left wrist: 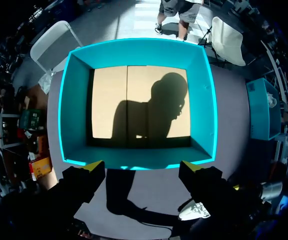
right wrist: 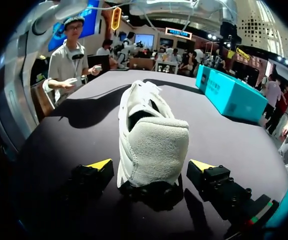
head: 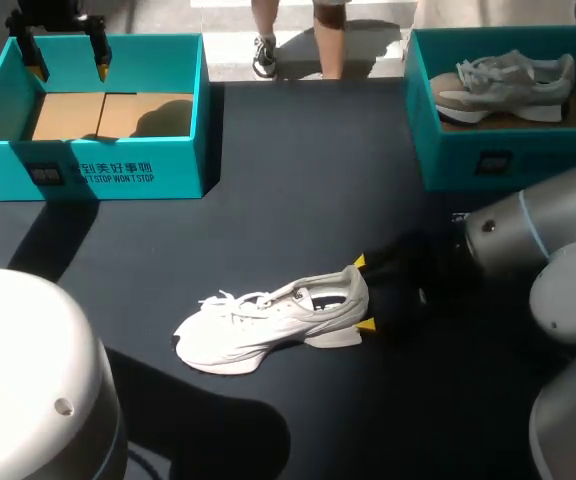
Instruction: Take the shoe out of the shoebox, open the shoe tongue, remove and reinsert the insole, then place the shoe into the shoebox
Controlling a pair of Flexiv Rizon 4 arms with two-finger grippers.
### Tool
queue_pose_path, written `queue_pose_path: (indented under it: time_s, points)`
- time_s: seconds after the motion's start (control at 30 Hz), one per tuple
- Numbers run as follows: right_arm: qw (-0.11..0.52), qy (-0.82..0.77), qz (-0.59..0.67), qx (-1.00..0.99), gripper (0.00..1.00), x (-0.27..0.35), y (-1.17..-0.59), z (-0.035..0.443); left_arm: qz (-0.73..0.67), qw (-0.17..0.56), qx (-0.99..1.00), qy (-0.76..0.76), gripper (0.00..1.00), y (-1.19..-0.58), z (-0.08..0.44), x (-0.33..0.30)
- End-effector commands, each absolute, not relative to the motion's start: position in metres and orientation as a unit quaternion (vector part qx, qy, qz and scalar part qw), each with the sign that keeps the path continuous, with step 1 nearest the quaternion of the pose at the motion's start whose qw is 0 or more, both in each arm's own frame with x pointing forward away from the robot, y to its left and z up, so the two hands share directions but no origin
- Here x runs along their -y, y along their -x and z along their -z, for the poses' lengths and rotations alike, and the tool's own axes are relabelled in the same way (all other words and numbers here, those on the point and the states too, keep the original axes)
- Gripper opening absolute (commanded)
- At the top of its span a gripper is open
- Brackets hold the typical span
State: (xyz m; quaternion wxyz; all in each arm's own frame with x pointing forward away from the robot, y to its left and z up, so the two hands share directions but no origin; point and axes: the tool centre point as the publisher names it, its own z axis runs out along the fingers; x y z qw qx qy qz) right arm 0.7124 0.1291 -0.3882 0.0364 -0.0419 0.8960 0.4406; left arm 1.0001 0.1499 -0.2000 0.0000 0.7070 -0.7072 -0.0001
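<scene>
- Although standing on its sole on the dark worktop [head: 298, 170], well apart from the empty teal shoebox [head: 183, 170], probably slides at a light push: expect the white shoe [head: 268, 322] to be light, with nothing pinning it down.
- Judging by the right wrist view: likely a soft, yielding upper, loose laces [head: 230, 298] that would slip or snag, and a firmer padded heel [right wrist: 154, 150] over a stiff sole.
- Best taken at the heel, squeezed from both sides, low near the sole where it should give least; better to avoid the laces and the collapsible toe end.
- Right gripper [head: 363, 294]: low on the worktop at the heel, fingers spread wide with one yellow tip on each side. A small gap on both sides in the wrist view, so clamping nothing yet.
- Calls for a gentle close, since too hard a pinch would likely crush the collar.
- Left gripper [left wrist: 143, 167]: hanging over the near wall of the shoebox, fingers apart, holding and touching nothing.
</scene>
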Motion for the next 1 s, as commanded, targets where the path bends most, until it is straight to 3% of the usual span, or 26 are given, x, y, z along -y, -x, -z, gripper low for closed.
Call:
queue_pose_path:
  time_s: [0.03, 0.9, 0.93, 0.97, 1.0]
  points:
    - [0.033, 0.045, -0.450, -0.891, 1.00, -0.149, -0.709, 0.398, 0.000, 0.000, 0.707, -0.707, 1.00, -1.000, 0.200, -0.150]
    - [0.006, 0.035, -0.474, -0.880, 1.00, -0.166, -0.703, 0.424, 0.000, 0.000, 0.707, -0.707, 1.00, -1.000, 0.200, -0.150]
    - [0.005, 0.033, -0.477, -0.878, 0.45, -0.165, -0.702, 0.424, 0.000, 0.000, 0.707, -0.707, 1.00, -1.000, 0.200, -0.150]
    - [0.005, 0.032, -0.477, -0.878, 0.15, -0.165, -0.702, 0.425, 0.000, 0.000, 0.707, -0.707, 1.00, -1.000, 0.200, -0.150]
    - [0.002, 0.034, -0.477, -0.878, 0.00, -0.166, -0.701, 0.426, 0.000, 0.000, 0.707, -0.707, 1.00, -1.000, 0.200, -0.150]
